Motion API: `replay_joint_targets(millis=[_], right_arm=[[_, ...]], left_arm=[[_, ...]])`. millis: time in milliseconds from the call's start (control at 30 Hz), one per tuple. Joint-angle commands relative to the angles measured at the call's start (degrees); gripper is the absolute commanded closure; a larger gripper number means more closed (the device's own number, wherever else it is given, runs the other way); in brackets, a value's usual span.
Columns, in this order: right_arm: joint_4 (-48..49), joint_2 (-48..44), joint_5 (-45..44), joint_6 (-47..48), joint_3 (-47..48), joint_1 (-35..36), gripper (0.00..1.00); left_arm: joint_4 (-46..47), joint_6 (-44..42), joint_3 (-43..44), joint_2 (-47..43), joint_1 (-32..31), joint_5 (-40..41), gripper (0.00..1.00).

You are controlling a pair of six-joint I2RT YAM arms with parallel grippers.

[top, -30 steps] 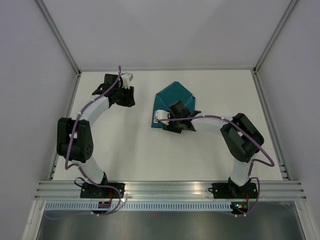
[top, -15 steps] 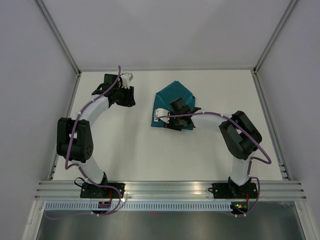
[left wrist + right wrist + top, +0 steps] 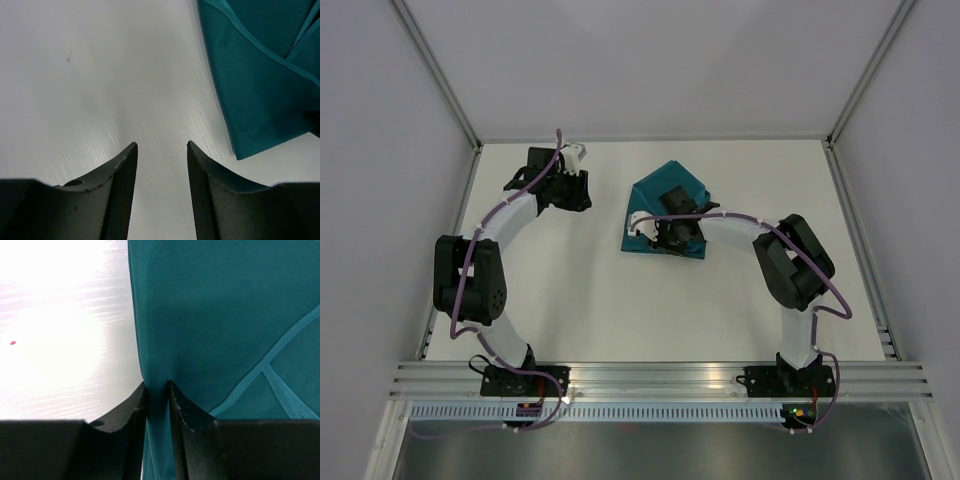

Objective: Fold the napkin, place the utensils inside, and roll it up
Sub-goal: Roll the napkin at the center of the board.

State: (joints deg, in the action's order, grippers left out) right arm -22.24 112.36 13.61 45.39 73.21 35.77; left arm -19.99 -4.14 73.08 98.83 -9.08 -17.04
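One napkin [image 3: 225, 315] edge pinched in R hand [image 3: 157, 386]; L hand [image 3: 161, 146] gapes above table [image 3: 75, 75].

You have one napkin [image 3: 670, 180] lying on one table [image 3: 580, 300]. You have two arms, the left arm [image 3: 470, 275] and the right arm [image 3: 790, 265]. You have two grippers, the left gripper [image 3: 161, 147] and the right gripper [image 3: 156, 387]. Each shows two fingers [image 3: 120, 190], four in all.
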Motion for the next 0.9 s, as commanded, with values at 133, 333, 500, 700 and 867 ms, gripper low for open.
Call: replay_joint_targets(millis=[133, 333, 500, 700, 867], right_arm=[[-15.8, 7.7, 9.0, -0.2, 2.6, -2.7, 0.82], [-23.8, 11.7, 15.7, 1.3, 7.4, -4.9, 0.90], [-30.5, 15.2, 19.5, 3.1, 11.2, -6.2, 0.91], [-35.8, 19.0, 23.0, 4.6, 15.1, -7.8, 0.91], [-39.2, 21.6, 24.3, 5.2, 18.0, -8.7, 0.91]], left_arm=[[5.9, 0.7, -2.7, -5.3, -0.6, 0.3, 0.50], [8.9, 0.5, -5.7, -7.0, -1.9, 1.8, 0.51], [12.2, -1.2, -9.5, -9.3, -4.9, 4.5, 0.56], [18.0, -7.5, -16.5, -12.6, -11.0, 8.6, 0.55], [23.4, -11.5, -22.7, -16.5, -14.6, 9.6, 0.53]])
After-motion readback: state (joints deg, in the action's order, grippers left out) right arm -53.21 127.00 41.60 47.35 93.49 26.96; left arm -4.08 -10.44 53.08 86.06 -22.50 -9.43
